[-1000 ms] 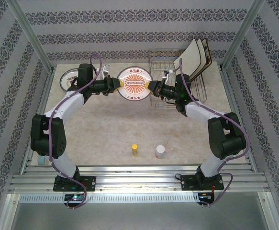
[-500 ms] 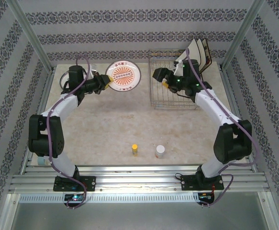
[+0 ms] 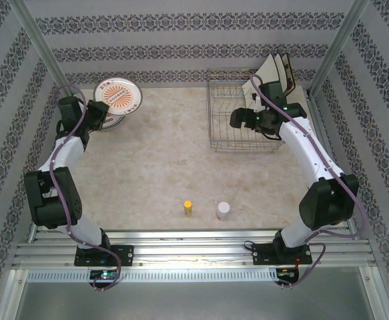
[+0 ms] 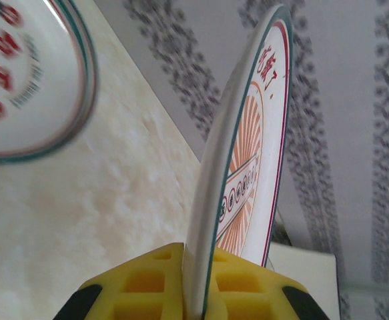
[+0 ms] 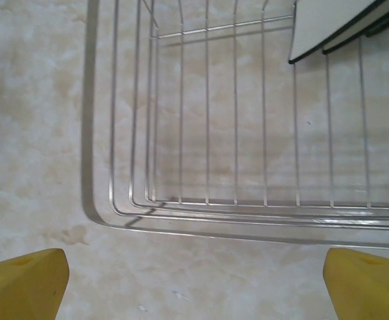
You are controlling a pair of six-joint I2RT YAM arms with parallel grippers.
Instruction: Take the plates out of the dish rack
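Worktop (image 3: 161, 160), marbled, with the unloading step shown part-way through. The dish rack (image 3: 234, 144) stood at the far right of the worktop, and its near slots (image 5: 207, 200) were bare. The three square plates (image 3: 274, 72) leaned upright at the rack's far right corner, their lower edges (image 5: 334, 27) inside the wires, and by judgement were not yet unloaded.

At the far left corner, well apart from the rack, the held round plate (image 3: 119, 95) was carried clear of the surface. The left wrist view showed it edge-on (image 4: 247, 167), with its orange-red sunburst face turned to the right. A second round plate (image 4: 27, 73) lay flat on the worktop just beside it.

The left claw (image 4: 194, 293) was pressed together on the held round plate, pinching its rim between the yellow pads (image 4: 147, 280). The right claw (image 5: 194, 280) hung over the rack's near left corner, spread wide and gripping nothing.

The step in hand appeared to be the set-down of the held round plate. The next move probably called for the left arm to tip that plate flat, lower it onto or beside the second round plate, and only then part the pads. The right arm would probably need to travel to the far right corner and close on a square plate's upper edge.

A small yellow bottle (image 3: 188, 208) and a white-capped jar (image 3: 223, 211) stood near the front edge, apart from all this
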